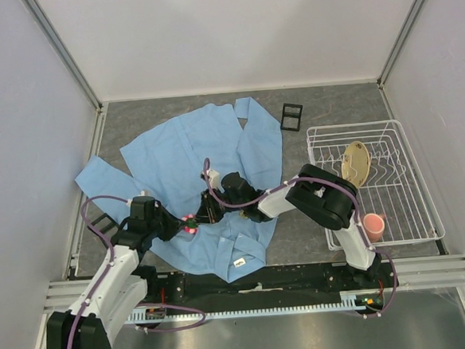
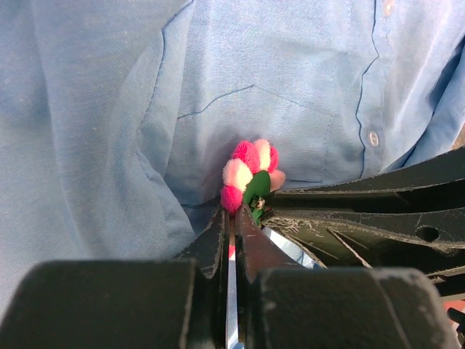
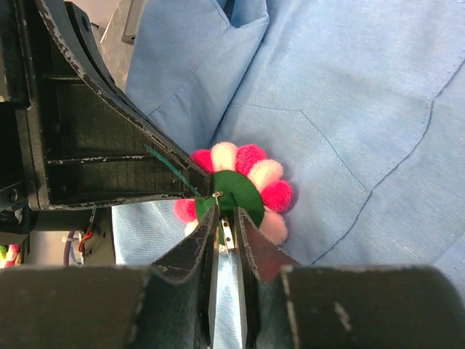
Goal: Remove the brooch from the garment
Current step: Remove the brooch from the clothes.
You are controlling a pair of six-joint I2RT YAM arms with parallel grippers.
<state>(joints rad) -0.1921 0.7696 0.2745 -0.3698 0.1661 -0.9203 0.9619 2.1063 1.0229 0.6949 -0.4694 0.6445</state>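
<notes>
The light blue garment (image 1: 184, 142) lies spread on the table. On its front sits the brooch (image 1: 190, 223), a ring of pink and pale pompoms. In the right wrist view the brooch (image 3: 251, 174) shows its green felt back and metal pin bar (image 3: 227, 233). My left gripper (image 2: 232, 212) is shut on the brooch's (image 2: 251, 169) lower edge. My right gripper (image 3: 227, 211) meets it from the other side, its jaws slightly apart around the pin bar. Shirt fabric (image 2: 218, 73) fills the background of both wrist views.
A white wire dish rack (image 1: 353, 125) stands to the right, holding a yellowish plate (image 1: 357, 162) and a pink cup (image 1: 373, 226). A small black frame (image 1: 291, 117) lies to the right of the shirt's far end. The shirt's white neck label (image 1: 240, 262) faces the near edge.
</notes>
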